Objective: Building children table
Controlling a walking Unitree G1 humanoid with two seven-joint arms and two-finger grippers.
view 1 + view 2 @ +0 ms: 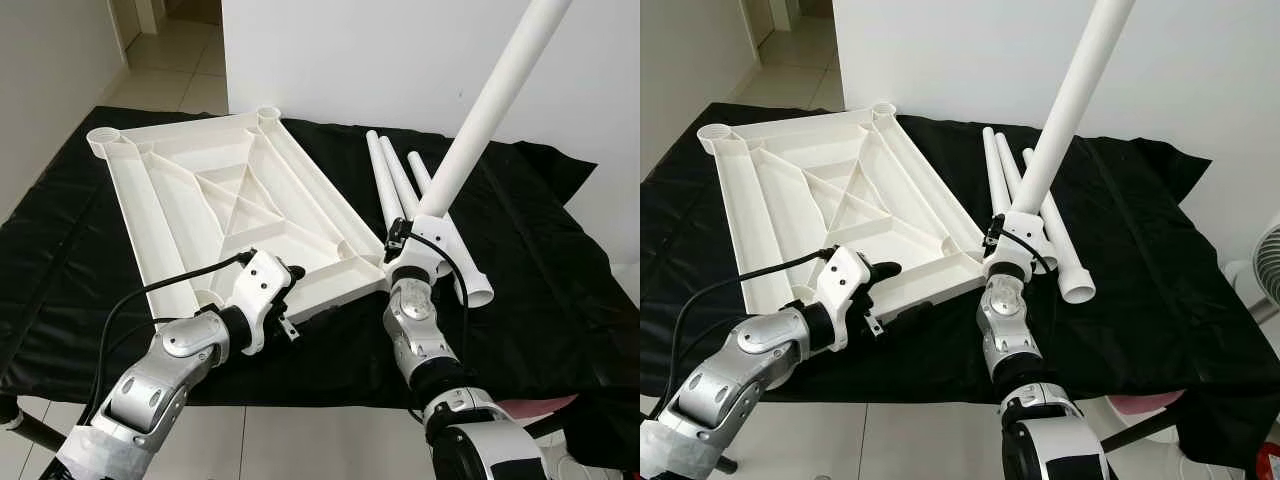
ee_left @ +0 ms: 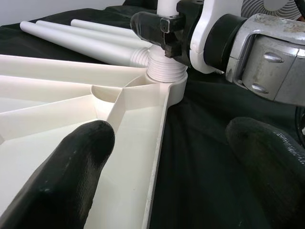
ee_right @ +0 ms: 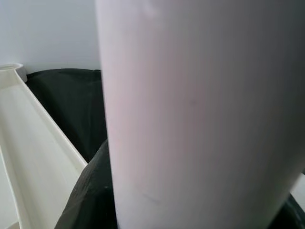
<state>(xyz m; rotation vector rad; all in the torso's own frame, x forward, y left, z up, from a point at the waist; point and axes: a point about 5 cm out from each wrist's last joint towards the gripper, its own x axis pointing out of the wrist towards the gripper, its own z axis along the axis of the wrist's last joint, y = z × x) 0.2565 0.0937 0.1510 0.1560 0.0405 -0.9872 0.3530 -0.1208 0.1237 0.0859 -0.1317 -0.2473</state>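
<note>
I have the black-draped surface (image 1: 560,300) under everything. On it the white tabletop (image 1: 215,205) lies underside up, so its corner sockets face me. My right gripper (image 2: 164,31) pinches a white leg (image 1: 490,105) near its base, standing it in the near right corner socket (image 2: 164,78) at a slight lean, I judge to seat it. My left gripper (image 1: 285,300) has its fingers (image 2: 66,167) spread astride the tabletop's near rim, likely to steady it. Three spare legs (image 1: 400,185) lie beside the tabletop. I read no writing anywhere.
</note>
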